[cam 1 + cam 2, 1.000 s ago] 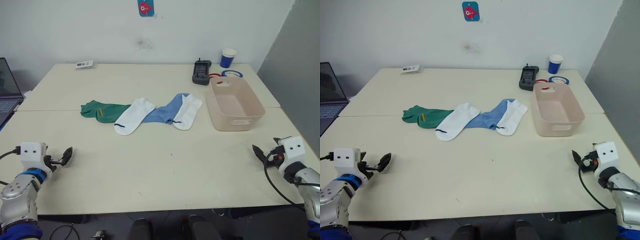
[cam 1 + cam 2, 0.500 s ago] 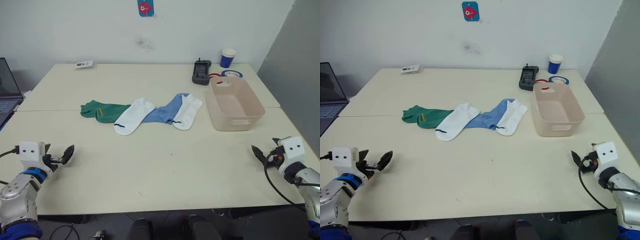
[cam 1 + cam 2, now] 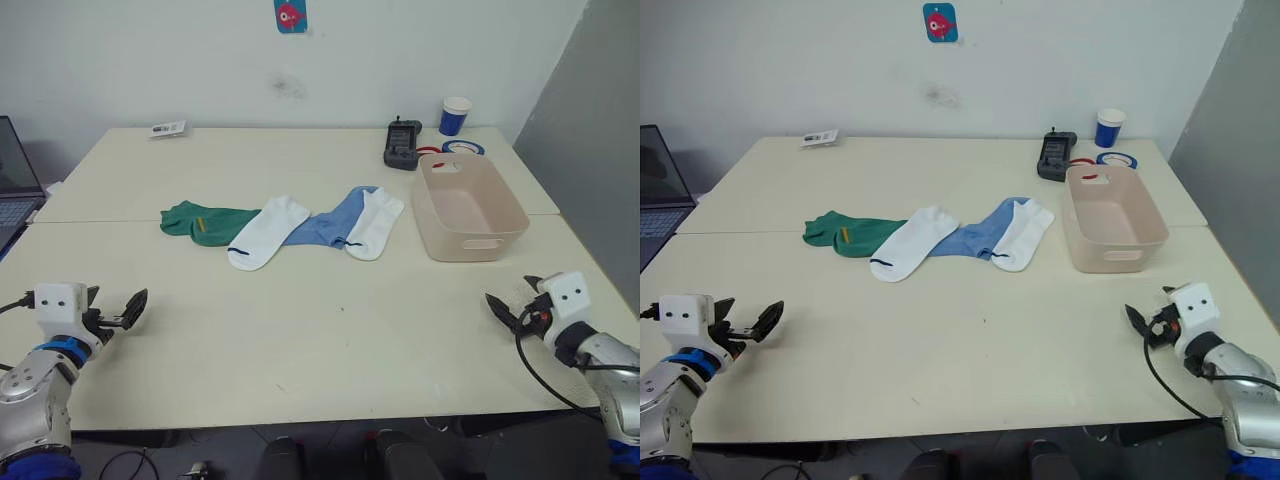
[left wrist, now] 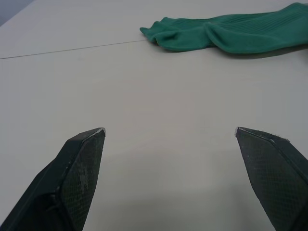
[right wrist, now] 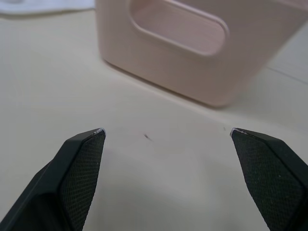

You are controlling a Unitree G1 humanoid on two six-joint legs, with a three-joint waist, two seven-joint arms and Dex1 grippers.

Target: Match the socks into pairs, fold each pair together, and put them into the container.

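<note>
Several socks lie in a row mid-table: dark green socks [image 3: 205, 220] with a yellow mark on the left, then a white sock [image 3: 265, 232], a light blue sock [image 3: 325, 225] and a second white sock [image 3: 378, 222] overlapping it. The beige-pink container [image 3: 470, 205] stands empty to their right. My left gripper [image 3: 132, 308] hovers open near the front left edge, pointing toward the green socks [image 4: 231, 33]. My right gripper [image 3: 503, 308] is open near the front right edge, just in front of the container's handle slot [image 5: 178, 31]. Neither holds anything.
A blue-and-white paper cup [image 3: 456, 115], a black handheld device [image 3: 403, 143] and a blue ring [image 3: 465, 147] sit behind the container. A small card [image 3: 168, 128] lies at the back left. A laptop [image 3: 15, 185] stands off the table's left side.
My right gripper has slid a little left and inward along the table front. The left gripper has barely moved. The socks and container are where they were.
</note>
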